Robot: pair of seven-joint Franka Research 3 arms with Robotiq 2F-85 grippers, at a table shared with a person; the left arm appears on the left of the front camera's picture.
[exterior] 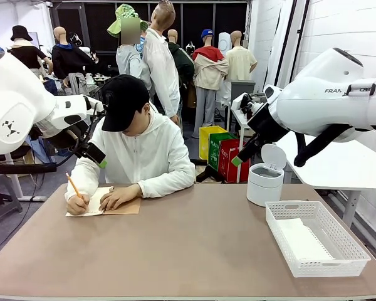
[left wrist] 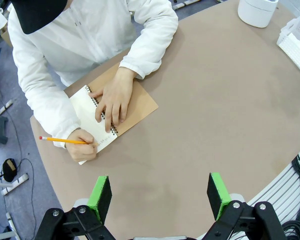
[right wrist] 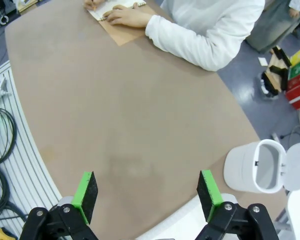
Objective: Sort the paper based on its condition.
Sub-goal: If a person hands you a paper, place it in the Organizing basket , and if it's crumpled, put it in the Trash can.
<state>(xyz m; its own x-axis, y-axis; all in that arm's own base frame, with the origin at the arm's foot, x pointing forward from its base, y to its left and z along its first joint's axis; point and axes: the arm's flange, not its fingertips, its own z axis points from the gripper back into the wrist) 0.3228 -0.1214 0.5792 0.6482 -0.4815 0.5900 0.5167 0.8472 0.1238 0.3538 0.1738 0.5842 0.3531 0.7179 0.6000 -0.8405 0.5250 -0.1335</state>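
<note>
A person at the far side writes with a pencil (left wrist: 62, 140) on the cream page (left wrist: 85, 110) of an open spiral notebook (exterior: 122, 207) with a brown cover; the other hand (left wrist: 112, 97) presses on it. What looks like a flat white sheet of paper (exterior: 301, 241) lies inside the white basket (exterior: 357, 251) at the front right. My left gripper (left wrist: 160, 197) hangs open high above the table's left side, its green pads (left wrist: 100, 197) far apart and nothing between them. My right gripper (right wrist: 147, 195) is open and empty too, raised over the table's right part near the bin.
A small white bin (exterior: 265, 182) with its lid flipped open stands at the back right, just behind the basket. Cables (right wrist: 0, 135) run along the table's near edge. The broad tan tabletop (exterior: 188, 251) lies between the notebook and the basket.
</note>
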